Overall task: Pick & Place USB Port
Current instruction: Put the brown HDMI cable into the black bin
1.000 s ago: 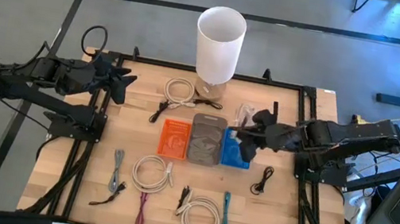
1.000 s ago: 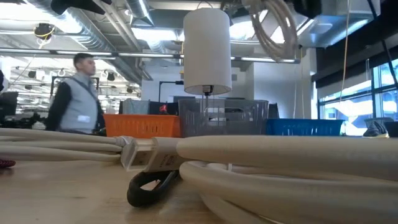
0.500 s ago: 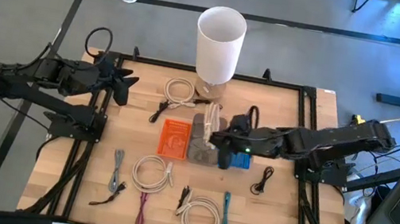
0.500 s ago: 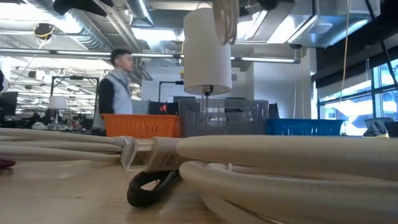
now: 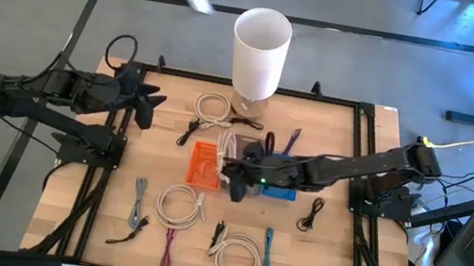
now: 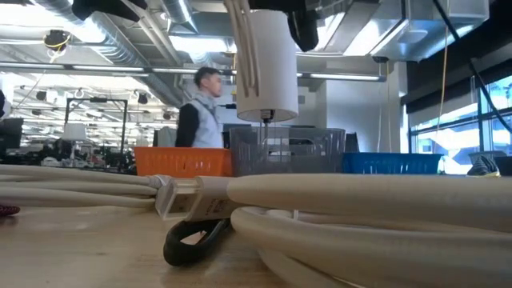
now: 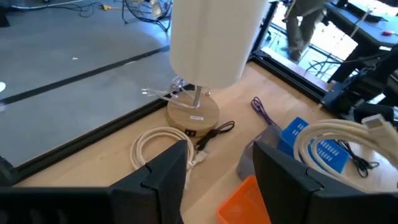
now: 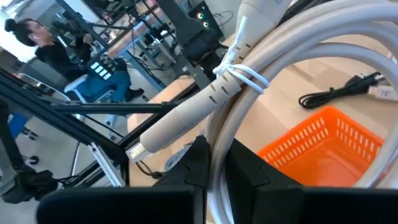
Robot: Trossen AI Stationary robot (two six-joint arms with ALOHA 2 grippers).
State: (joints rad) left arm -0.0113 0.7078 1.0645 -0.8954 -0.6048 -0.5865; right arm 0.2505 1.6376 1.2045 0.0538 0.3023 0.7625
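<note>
My right gripper [image 5: 233, 169] reaches in from the table's right and is shut on a coiled white USB cable [image 5: 232, 142], above the seam between the orange basket [image 5: 204, 166] and the grey basket. In the right wrist view the coil [image 8: 292, 56] is bound with a white tie, and its plug [image 8: 138, 149] points away. The coil also shows in the left wrist view [image 7: 339, 134] and at the top of the low view [image 6: 244, 48]. My left gripper [image 5: 148, 106] waits open at the table's far left, holding nothing. My right gripper pinches several strands of the coil [image 8: 219, 155] between its two fingers [image 8: 198, 163]. The fingers come nearly level from the table's right, slanting a little down. The coil is lifted clear of the baskets and stands up above the fingers.
A white lamp [image 5: 261, 41] stands at the far middle. The blue basket [image 5: 283, 194] sits right of the grey one. Loose cables lie around: white coils [image 5: 213, 106] [image 5: 180, 206] [image 5: 238, 256], black ones [image 5: 191, 132] [image 5: 310, 213], a purple one [image 5: 293, 142]. A person [image 6: 200, 112] walks behind the table.
My right gripper has gone toward the table's left and down, from above the blue basket across the grey one to the orange basket's edge. It has stayed shut and carried the white coil along. The person behind has walked across the room.
</note>
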